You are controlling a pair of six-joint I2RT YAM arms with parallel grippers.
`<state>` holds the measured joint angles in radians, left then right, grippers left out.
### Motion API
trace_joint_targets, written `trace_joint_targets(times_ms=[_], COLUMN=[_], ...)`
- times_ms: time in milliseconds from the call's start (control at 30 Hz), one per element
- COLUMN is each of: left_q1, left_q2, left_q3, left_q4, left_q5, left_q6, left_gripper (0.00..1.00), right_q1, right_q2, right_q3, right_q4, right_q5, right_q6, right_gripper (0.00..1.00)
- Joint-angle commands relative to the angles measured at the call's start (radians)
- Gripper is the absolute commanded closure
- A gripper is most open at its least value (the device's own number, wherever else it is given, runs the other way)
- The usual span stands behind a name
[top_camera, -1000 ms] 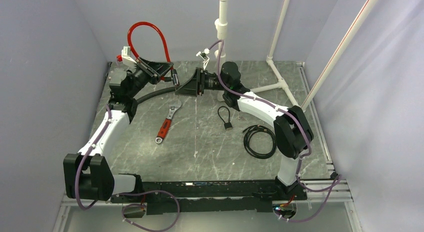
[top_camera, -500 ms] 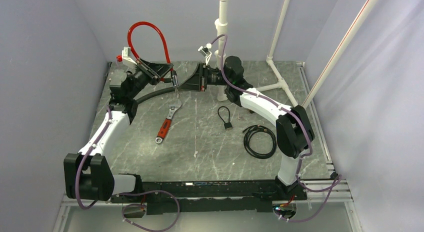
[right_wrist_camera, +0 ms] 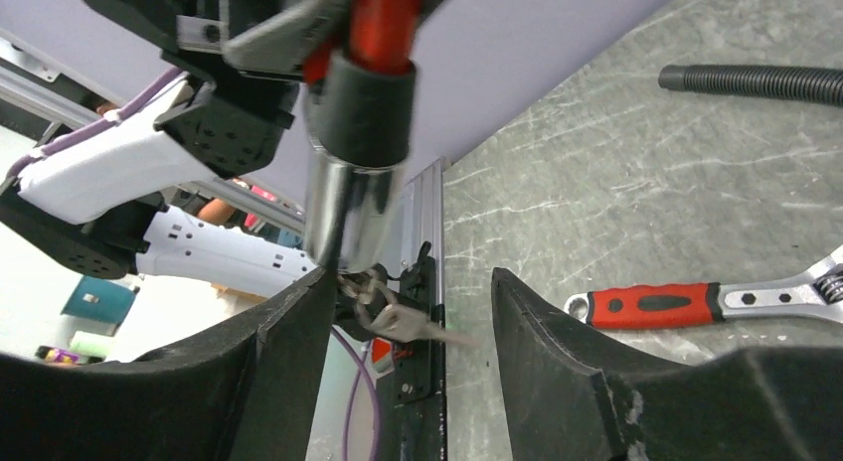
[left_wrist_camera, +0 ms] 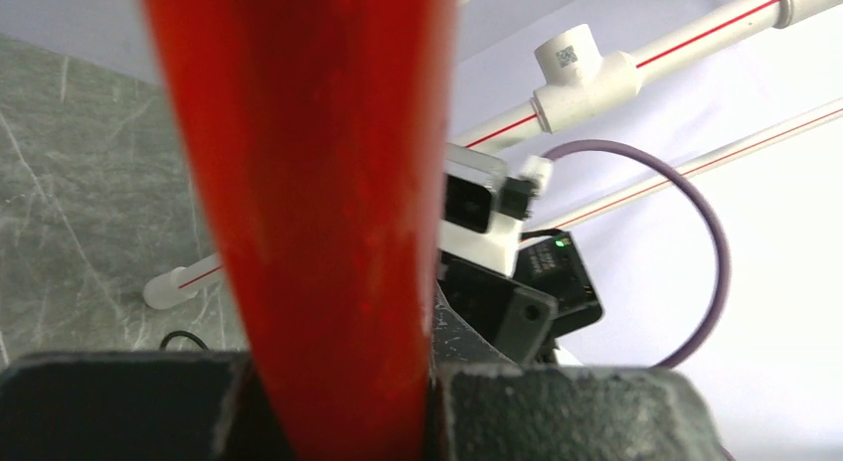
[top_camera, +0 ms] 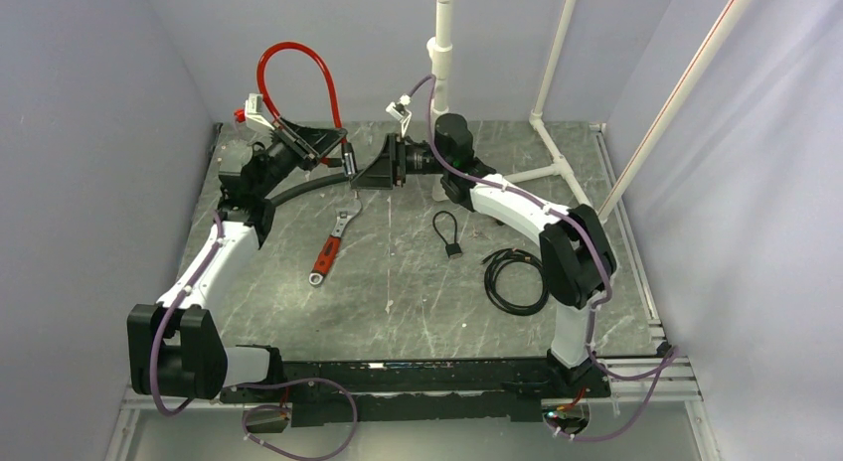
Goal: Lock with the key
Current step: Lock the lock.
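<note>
Table [top_camera: 418, 302]: grey-green marbled slab, scuffed white. Left gripper [top_camera: 336, 148] is clamped on a glossy red cable [left_wrist_camera: 318, 183]. The cable arcs up behind it in a loop and ends in a chrome cylinder [right_wrist_camera: 348, 213] with a black rubber collar. A small ring with a flat silver piece [right_wrist_camera: 403, 324] hangs from the cylinder's lower end. Right gripper [right_wrist_camera: 410, 282] is spread, with matte, grainy black fingers [right_wrist_camera: 278, 352]. The cylinder tip and ring sit in the gap between them, and I can't tell if anything touches. Wrench [top_camera: 331, 245], with red grip and bright steel head, lies below both grippers. A ribbed black hose [right_wrist_camera: 756, 80] lies on the slab under the left gripper, and white PVC pipes [top_camera: 440, 44] stand behind the right one. Versus 0.5 s ago, the right gripper has edged slightly toward the left one and its elbow has pulled in a touch. The left gripper has barely moved, and the wrench, short cable and coil haven't shifted. The short cable has a tiny blocky black head on a thin black cord loop. It lies flat on the slab, held by neither gripper. It sits well apart from the right gripper, on its near side by the forearm, with the black cable coil [top_camera: 515, 279] just beyond it.
</note>
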<state>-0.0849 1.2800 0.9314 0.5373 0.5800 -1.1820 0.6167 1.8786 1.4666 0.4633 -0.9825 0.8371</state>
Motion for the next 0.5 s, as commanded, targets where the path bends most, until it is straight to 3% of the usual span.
trace_joint_targets(times_ms=[0,167,467], left_q1=[-0.003,-0.003,-0.003], left_q2=[-0.031,-0.024,-0.022], left_q3=[0.031,0.03,0.026], left_q4=[0.111,0.104,0.073], left_q5=[0.027,0.022,0.006], left_q6=[-0.038,-0.019,0.048], left_gripper=[1.0,1.0,1.0], right_q1=[0.012,0.017,0.016], right_q2=[0.039,0.05,0.017], right_q3=[0.055,0.058,0.033], right_q4=[0.062,0.14,0.167], right_q5=[-0.017,-0.033,-0.043], right_q6=[0.004,0.051,0.064], right_gripper=[0.39,0.47,0.85])
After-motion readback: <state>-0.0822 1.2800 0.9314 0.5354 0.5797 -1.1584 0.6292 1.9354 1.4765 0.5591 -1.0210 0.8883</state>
